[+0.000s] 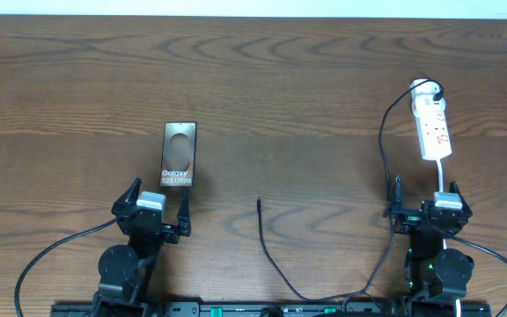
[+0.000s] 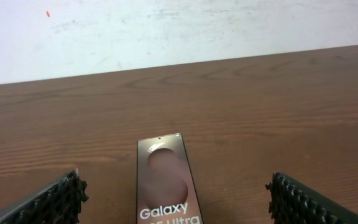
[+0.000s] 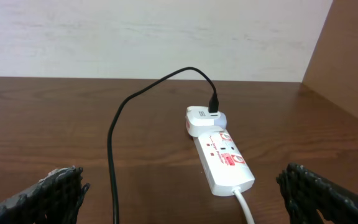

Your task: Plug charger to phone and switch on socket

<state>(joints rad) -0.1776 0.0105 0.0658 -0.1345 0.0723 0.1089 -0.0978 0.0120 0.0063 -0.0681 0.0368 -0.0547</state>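
From overhead, the phone (image 1: 179,154) lies left of centre on the wooden table (image 1: 306,70), lettering at its lower end, just above the left gripper (image 1: 160,190), jaws apart. The socket (image 1: 433,126) lies at upper right, above the right gripper (image 1: 425,189), jaws also apart. Only this view shows the charger (image 1: 261,231) whole: its free tip rests mid-table, well apart from the phone.

The left wrist view shows the phone's brownish oval between two spread pads (image 2: 48,202).

The right wrist view shows the charger's black plug (image 3: 213,107) seated in the socket's far end. The red marks are too small to read, perhaps switches.
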